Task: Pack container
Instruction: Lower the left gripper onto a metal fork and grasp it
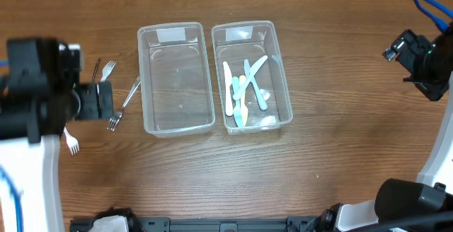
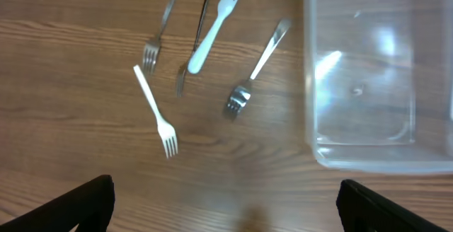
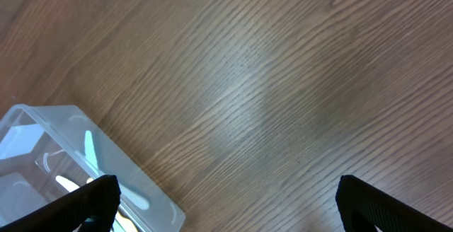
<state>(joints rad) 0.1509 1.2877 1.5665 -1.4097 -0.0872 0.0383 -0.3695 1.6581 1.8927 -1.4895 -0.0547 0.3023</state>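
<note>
Two clear plastic containers stand side by side. The left container is empty; it also shows in the left wrist view. The right container holds several pale plastic utensils; its corner shows in the right wrist view. Several forks lie on the table left of the containers: a metal fork, a white plastic fork, a dark thin fork, another metal fork and a light blue plastic fork. My left gripper is open above them, empty. My right gripper is open, empty, right of the containers.
The table is brown wood. My left arm covers part of the forks in the overhead view. My right arm is at the far right edge, with a blue cable behind it.
</note>
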